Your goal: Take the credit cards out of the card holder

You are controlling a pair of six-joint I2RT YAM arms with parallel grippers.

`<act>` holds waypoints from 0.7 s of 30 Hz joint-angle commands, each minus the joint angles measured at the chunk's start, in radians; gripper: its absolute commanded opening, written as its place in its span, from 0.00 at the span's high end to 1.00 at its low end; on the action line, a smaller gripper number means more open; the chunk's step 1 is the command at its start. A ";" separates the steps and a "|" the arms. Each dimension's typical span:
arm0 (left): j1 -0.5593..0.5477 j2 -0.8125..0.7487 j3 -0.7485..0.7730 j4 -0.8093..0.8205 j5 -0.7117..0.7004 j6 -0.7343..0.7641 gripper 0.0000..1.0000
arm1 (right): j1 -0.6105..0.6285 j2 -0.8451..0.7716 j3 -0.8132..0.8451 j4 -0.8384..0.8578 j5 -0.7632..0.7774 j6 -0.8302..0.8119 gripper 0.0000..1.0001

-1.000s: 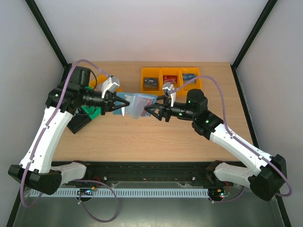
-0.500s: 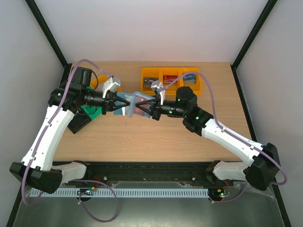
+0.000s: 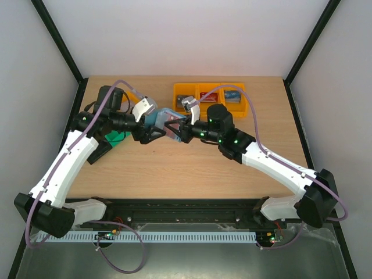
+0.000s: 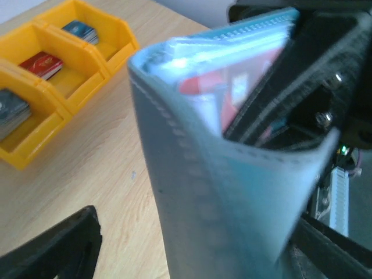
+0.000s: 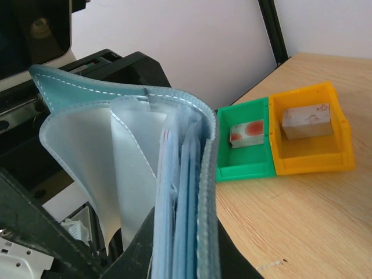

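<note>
Right gripper is seen from above clenched on the card holder, which is held in the air over the worktop, near the orange bins. The left gripper is spread beside it.

In the left wrist view the holder stands between widely parted fingers, apparently untouched, and credit cards are seen inside its pockets.

In the right wrist view its lower edge is pinched and one flap is bent outwards.

Because it is held by one gripper only, the holder may twist or slip. The loose flap may be caught instead of a card.
</note>
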 commanded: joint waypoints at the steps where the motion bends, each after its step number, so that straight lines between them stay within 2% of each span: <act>1: -0.021 0.016 -0.030 0.040 -0.104 0.010 0.28 | 0.024 -0.029 0.035 0.044 -0.045 -0.002 0.98; 3: -0.021 0.014 -0.027 0.036 -0.103 0.016 0.47 | 0.024 -0.045 0.025 0.039 -0.057 -0.019 0.98; 5: -0.017 0.013 -0.024 0.035 -0.100 0.014 0.76 | 0.023 -0.068 0.013 0.039 -0.067 -0.036 0.97; 7: -0.004 0.009 -0.022 0.037 -0.086 0.005 0.97 | 0.023 -0.094 0.002 0.019 -0.057 -0.060 0.82; 9: 0.017 0.005 -0.017 0.031 -0.053 0.000 0.98 | 0.017 -0.125 -0.013 -0.016 -0.017 -0.098 0.60; 11: 0.035 -0.002 -0.013 0.020 -0.008 0.004 0.98 | -0.001 -0.162 -0.039 -0.042 0.025 -0.126 0.47; 13: 0.047 -0.008 -0.008 0.000 0.034 0.017 0.98 | -0.032 -0.184 -0.065 -0.060 0.018 -0.133 0.38; 16: 0.053 -0.014 -0.003 -0.024 0.084 0.033 0.98 | -0.071 -0.195 -0.091 -0.068 -0.008 -0.132 0.34; 21: 0.055 -0.016 0.001 -0.035 0.109 0.039 0.98 | -0.083 -0.173 -0.094 -0.069 0.001 -0.123 0.36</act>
